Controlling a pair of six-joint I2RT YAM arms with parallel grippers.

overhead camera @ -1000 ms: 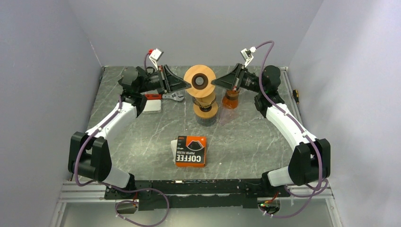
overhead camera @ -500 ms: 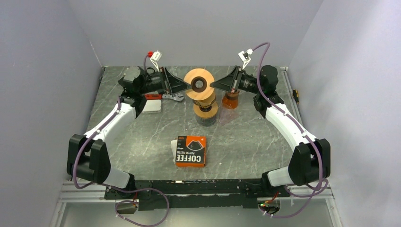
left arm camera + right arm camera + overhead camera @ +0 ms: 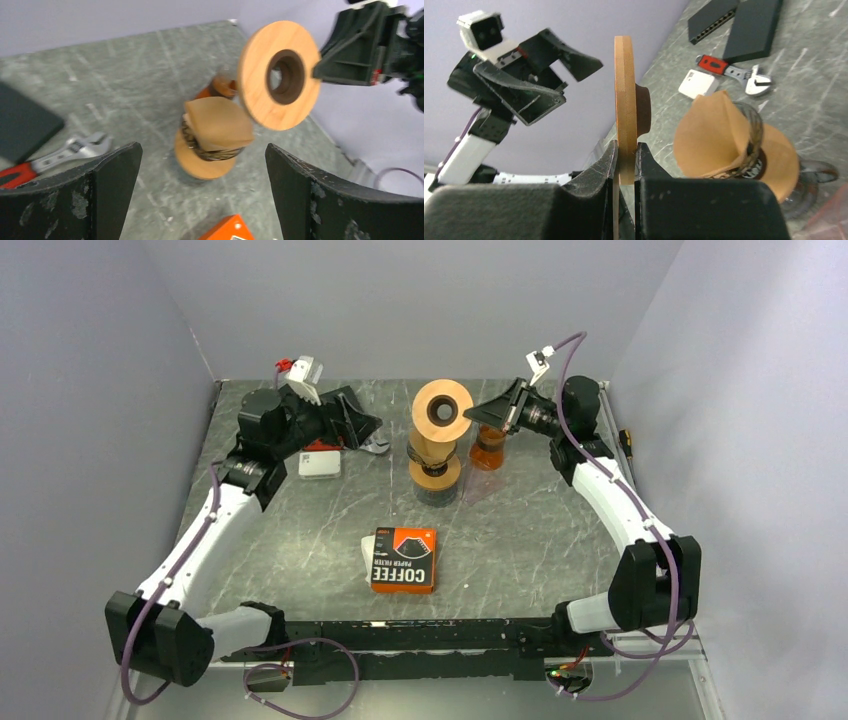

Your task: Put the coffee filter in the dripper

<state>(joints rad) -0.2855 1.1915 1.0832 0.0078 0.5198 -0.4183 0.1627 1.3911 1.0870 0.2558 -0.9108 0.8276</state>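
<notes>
Right jaws pinch the wooden ring point(image 3: 625, 100) above the coffee filter point(image 3: 709, 135) (left jaws spread)

Brown paper filter point(image 3: 217, 122), folded into a cone, sits in the wire-wrapped dripper point(image 3: 202, 162) and sticks out above it. Dripper stands on its round wooden base, mid-table, behind the orange filter box point(image 3: 404, 560).

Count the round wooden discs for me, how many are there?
2. The first disc stands on edge in the right gripper; the second disc lies flat under the brown paper filter. More could be hidden behind the arms.
</notes>
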